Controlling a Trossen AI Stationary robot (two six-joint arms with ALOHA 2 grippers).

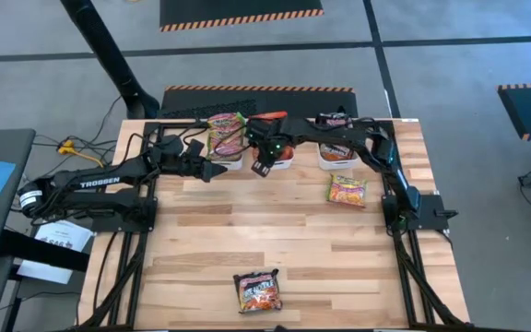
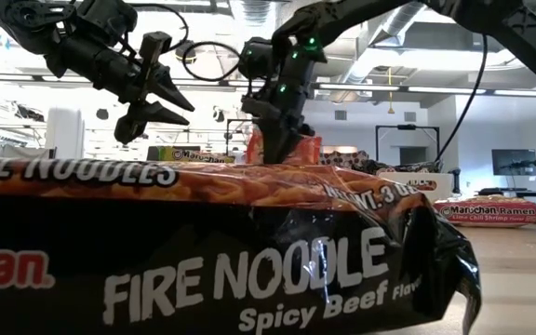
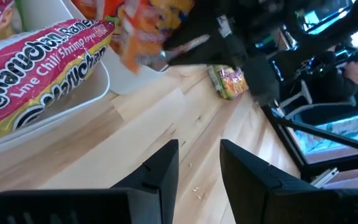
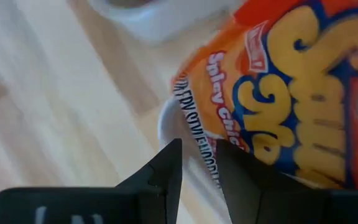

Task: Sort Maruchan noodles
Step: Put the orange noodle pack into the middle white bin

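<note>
Right wrist view: glossy orange noodle packet [image 4: 291,93], yellow lettering, blue outline.

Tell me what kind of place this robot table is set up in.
Probably a robotics lab or workshop: the wooden table stands on a grey floor with hazard-striped mats, and behind it are exposed ceiling ducts and a wall monitor.

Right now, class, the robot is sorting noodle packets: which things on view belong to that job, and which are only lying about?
Belongs to the job:
- black Fire Noodle packet
- yellow-green packet on the table
- packets in the white bins
- orange packet at the right end effector

Lying about:
- yellow cable
- white papers
- striped floor mat
</note>
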